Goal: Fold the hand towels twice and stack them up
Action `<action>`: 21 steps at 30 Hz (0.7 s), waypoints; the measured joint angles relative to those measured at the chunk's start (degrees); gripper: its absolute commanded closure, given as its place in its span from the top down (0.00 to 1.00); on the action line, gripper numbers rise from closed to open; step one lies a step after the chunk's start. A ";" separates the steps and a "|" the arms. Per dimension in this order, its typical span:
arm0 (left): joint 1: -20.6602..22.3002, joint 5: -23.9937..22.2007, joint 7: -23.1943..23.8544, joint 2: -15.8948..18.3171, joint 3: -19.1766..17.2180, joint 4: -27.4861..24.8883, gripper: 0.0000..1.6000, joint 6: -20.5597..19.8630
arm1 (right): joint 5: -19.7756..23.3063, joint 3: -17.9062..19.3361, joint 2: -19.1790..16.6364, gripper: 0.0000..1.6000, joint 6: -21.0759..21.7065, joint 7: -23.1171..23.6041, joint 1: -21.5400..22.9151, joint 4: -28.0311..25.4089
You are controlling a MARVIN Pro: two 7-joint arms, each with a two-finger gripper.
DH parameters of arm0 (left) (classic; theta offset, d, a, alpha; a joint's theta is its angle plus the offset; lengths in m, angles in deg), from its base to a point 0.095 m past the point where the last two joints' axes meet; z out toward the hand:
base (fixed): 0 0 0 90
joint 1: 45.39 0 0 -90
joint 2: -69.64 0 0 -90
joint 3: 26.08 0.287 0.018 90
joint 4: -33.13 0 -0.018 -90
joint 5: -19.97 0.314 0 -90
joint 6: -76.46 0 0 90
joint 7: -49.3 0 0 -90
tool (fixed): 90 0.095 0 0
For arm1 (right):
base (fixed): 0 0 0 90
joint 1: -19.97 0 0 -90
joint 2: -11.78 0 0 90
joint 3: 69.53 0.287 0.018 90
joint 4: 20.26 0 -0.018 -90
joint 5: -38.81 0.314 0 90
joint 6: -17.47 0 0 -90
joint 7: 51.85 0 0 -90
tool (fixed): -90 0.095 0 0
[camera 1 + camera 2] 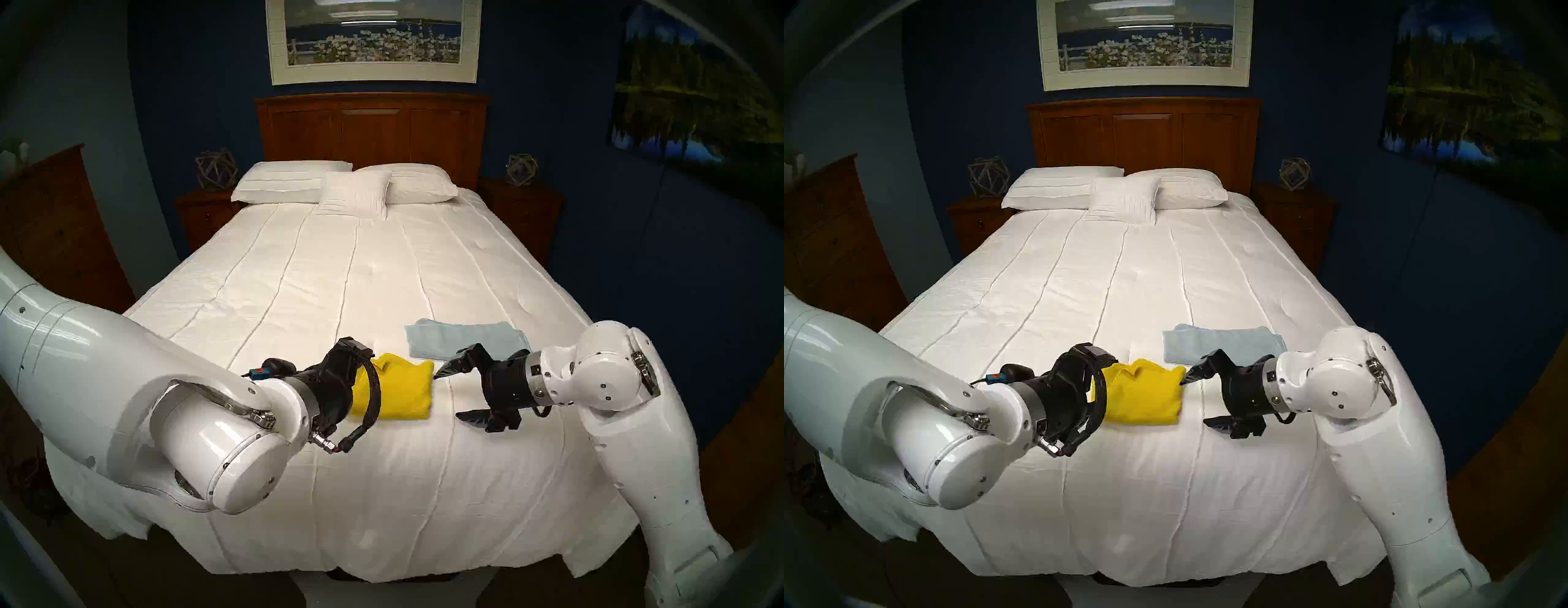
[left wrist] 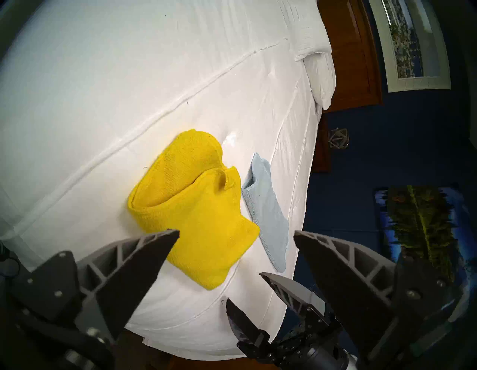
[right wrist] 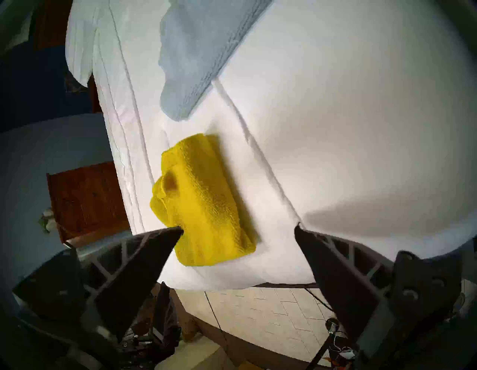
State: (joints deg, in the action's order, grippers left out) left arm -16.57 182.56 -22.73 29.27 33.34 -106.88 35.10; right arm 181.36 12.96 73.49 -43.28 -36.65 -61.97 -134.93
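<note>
**Two cloths on the bed, both grippers empty**

White quilted bedspread (image 1: 322, 271) covers a bed with a brown wooden headboard (image 1: 373, 127) against a dark blue wall; three white pillows (image 1: 292, 180) lie at the headboard end. At the opposite end, near the foot edge of the bedspread, lies the bright yellow microfibre hand towel (image 1: 399, 388), folded into a thick, slightly rumpled packet with one loose corner curled up on top. The pale light blue microfibre hand towel (image 1: 462, 337) lies flat and folded into a long rectangle just beyond the yellow one, toward the headboard and to the robot's right; the two cloths sit close but do not overlap.

Black right gripper (image 1: 447, 392) hangs just to the right of the yellow towel, its jaws spread wide and holding nothing; the upper fingertip sits at the towel's right edge, and whether it touches cannot be told. Black left gripper (image 2: 236, 233), seen from its wrist camera, hovers over the yellow towel's left side, its jaws also apart and empty.
</note>
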 measured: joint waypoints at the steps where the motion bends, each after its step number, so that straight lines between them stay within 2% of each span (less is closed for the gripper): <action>1: -0.09 0.00 0.04 -0.02 -0.07 0.00 1.00 0.03 | -0.28 0.00 0.15 1.00 -0.09 0.23 0.20 0.47; 12: -0.88 0.00 0.17 -0.07 -0.30 0.00 1.00 0.25 | -6.06 -2.93 3.67 1.00 -2.00 3.24 4.09 7.37; 21: -1.15 0.03 0.18 0.28 -0.26 0.00 1.00 0.29 | -8.29 -3.89 6.03 0.98 -3.43 4.83 7.99 11.58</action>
State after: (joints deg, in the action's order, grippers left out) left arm -17.72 182.58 -22.55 29.55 33.08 -106.88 35.40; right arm 173.07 9.07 79.53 -46.70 -31.82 -53.98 -123.34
